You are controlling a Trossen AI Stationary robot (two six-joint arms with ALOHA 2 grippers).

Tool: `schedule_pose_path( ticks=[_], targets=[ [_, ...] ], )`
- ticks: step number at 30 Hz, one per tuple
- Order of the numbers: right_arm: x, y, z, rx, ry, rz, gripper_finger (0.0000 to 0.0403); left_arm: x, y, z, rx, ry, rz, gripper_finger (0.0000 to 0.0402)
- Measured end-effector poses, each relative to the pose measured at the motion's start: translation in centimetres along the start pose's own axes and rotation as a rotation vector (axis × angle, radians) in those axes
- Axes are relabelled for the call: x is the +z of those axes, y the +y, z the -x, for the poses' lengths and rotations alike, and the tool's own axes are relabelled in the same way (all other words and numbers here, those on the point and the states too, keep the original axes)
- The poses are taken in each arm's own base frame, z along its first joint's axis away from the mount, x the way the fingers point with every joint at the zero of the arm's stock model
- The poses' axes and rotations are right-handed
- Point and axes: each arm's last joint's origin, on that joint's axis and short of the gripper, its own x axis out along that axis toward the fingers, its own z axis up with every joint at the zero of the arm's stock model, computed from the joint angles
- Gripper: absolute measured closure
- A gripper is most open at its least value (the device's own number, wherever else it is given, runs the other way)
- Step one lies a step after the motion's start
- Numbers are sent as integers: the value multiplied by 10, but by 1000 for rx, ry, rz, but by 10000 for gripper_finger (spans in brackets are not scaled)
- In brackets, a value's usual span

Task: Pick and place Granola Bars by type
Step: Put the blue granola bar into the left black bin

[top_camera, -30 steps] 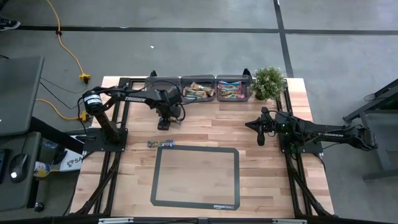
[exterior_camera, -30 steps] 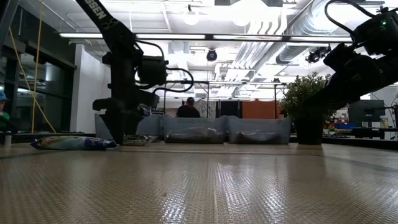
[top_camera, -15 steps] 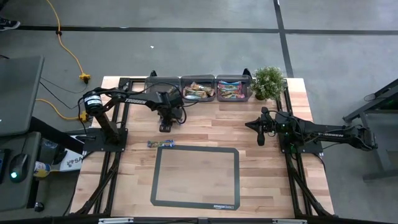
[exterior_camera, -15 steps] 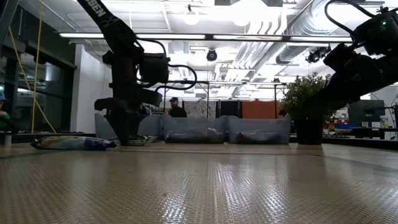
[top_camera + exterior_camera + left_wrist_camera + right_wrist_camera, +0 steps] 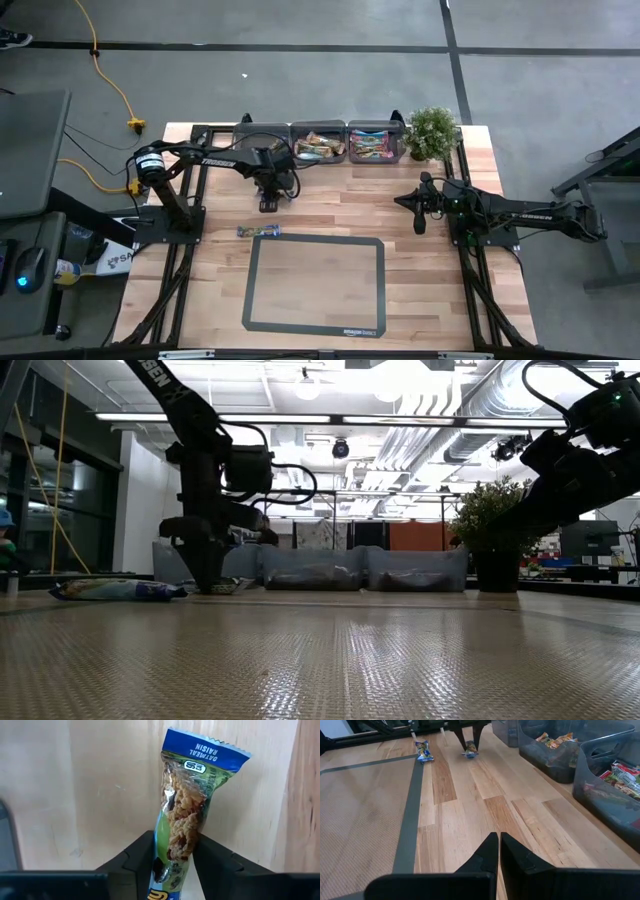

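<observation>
One granola bar, labelled "OATMEAL RAISIN", pinched between left gripper fingers near desk's far edge; right gripper pressed together, idle.

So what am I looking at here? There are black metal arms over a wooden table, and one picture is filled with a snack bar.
These are four camera views of one moment. Two robot arms work at a wooden table, each ending in a two-finger gripper. One camera looks straight down, one sits at table height, and one rides on each wrist. The left gripper is down on the table with its fingers on either side of an oatmeal raisin granola bar; that close-up comes from its wrist camera. The right gripper waits shut at the table's right side. A second bar lies by a dark-edged mat. Along the far edge stand bins of sorted bars and a potted plant.
</observation>
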Motion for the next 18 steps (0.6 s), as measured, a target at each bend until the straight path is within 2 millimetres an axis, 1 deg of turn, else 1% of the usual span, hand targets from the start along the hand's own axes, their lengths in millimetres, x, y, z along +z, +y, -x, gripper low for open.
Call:
schedule_pose_path(
  ticks=[6, 10, 14, 18],
  targets=[
    [0, 0, 0, 0, -1, 0, 402, 0, 0, 3, -2, -16, 34, 288],
    [0, 0, 0, 0, 0, 0, 402, 1, -1, 13, 7, -62, 33, 298],
    [0, 0, 0, 0, 0, 0, 402, 1, -4, 18, -42, -96, 25, 308],
    [0, 0, 0, 0, 0, 0, 402, 0, -5, 18, -80, -96, 27, 318]
  ],
)
